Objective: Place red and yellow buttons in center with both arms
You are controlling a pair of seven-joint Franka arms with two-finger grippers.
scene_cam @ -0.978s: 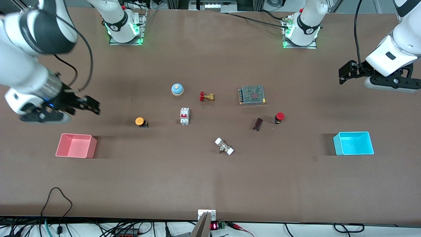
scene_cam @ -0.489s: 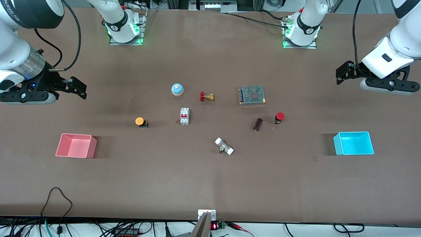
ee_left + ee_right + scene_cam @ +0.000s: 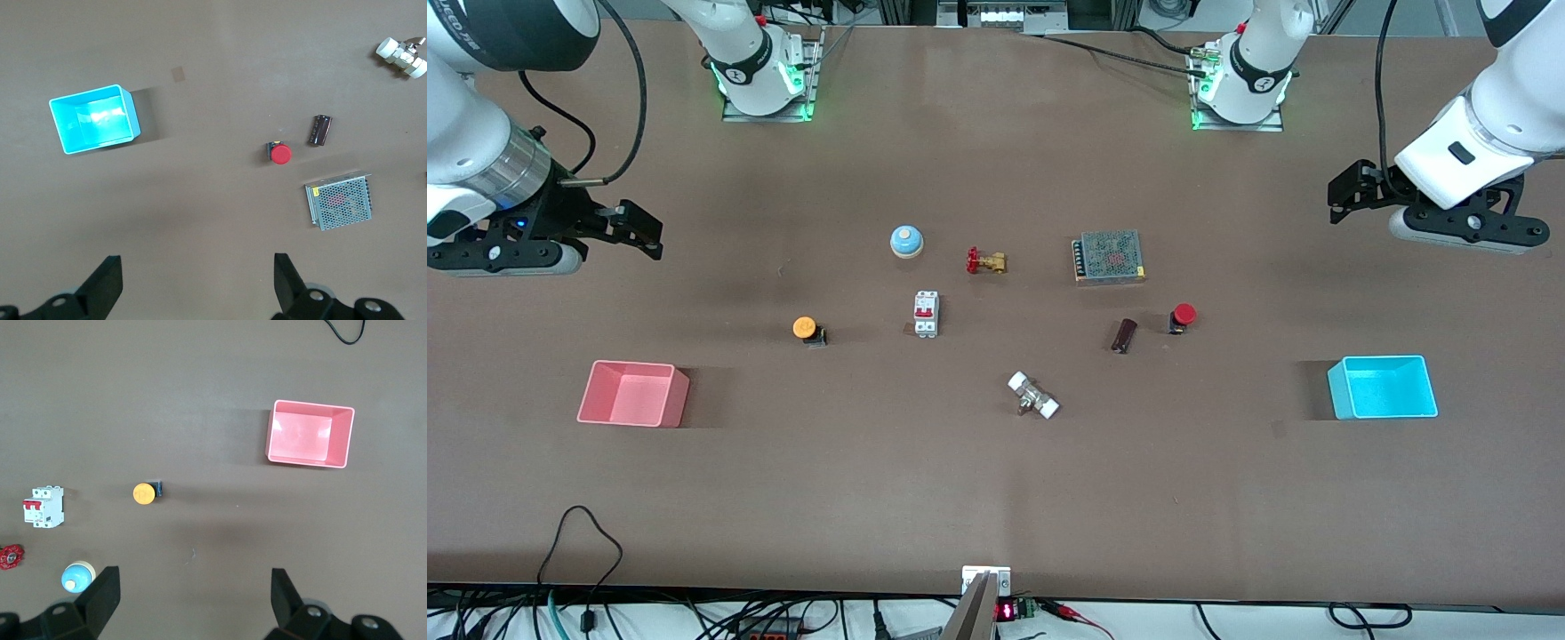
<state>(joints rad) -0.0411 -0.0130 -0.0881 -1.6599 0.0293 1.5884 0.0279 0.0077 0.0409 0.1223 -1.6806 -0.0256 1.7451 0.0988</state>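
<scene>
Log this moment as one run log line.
left gripper: open, raised | right gripper: open, raised | red button, yellow button: on table, ungrasped

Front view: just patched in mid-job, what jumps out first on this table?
Two bright bins stand out: the pink bin toward the right arm's end of the table and the blue bin toward the left arm's end. Between them lie the yellow button and the red button, well apart on the tabletop. The right end effector and the left end effector both hang open over bare table near the ends.
</scene>
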